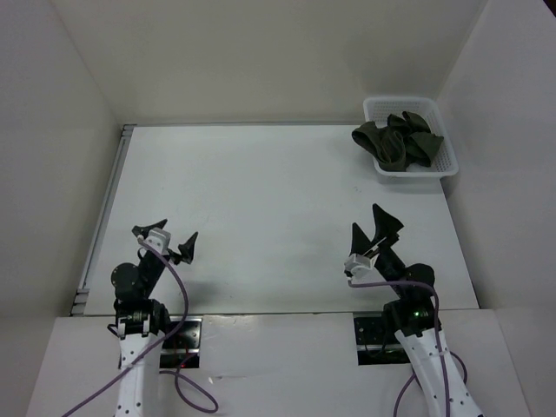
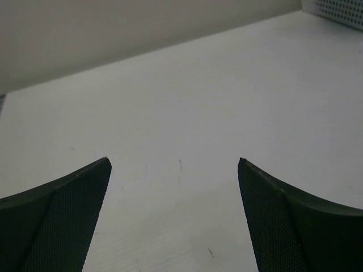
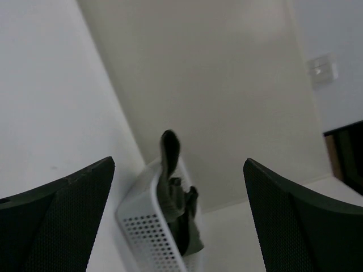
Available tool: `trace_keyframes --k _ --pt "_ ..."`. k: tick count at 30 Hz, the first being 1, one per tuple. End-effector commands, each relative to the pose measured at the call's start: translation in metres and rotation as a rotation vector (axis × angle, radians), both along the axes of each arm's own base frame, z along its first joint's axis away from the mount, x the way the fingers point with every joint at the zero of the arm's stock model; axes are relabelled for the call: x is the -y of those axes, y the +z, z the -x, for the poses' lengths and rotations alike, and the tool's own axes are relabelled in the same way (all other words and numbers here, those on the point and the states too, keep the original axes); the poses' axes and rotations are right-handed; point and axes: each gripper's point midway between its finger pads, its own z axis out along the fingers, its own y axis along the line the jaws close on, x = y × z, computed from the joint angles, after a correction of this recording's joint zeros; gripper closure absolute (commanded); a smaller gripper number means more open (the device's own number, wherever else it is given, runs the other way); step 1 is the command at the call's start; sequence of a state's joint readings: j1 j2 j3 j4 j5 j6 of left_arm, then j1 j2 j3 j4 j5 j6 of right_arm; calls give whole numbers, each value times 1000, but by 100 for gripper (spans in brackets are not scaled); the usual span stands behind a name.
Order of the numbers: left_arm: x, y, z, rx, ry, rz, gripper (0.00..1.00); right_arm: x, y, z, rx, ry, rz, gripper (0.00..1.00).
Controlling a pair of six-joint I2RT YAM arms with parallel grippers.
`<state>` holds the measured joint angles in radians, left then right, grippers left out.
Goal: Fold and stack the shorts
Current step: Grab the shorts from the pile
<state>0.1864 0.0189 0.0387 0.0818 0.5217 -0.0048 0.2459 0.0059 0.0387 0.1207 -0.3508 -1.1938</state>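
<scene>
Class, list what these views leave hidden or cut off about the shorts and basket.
Top view: the shorts lie bunched; their own folds and the basket wall hide how many pairs.
Right wrist view: the bottom edge cuts off the basket.
Left wrist view: only a basket corner shows; shorts out of frame.

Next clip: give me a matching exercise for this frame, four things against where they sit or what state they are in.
1 dark olive-green cloth shorts
2 white plastic mesh basket
3 left gripper
4 right gripper

A open, near left
B far right corner of the table
C crumpled in the basket
D open, near right

Pairs: 1-C, 2-B, 3-A, 4-D
</scene>
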Motion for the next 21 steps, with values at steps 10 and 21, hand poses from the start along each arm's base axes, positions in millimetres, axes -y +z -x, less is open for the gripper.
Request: trace_keyframes --k 10,21 --pt "-56 176 -77 91 316 14 1 19 214 -108 -52 -222 -335 1" --pt "-61 87 -205 -631 369 -83 1 28 120 -292 -664 -579 -715 1"
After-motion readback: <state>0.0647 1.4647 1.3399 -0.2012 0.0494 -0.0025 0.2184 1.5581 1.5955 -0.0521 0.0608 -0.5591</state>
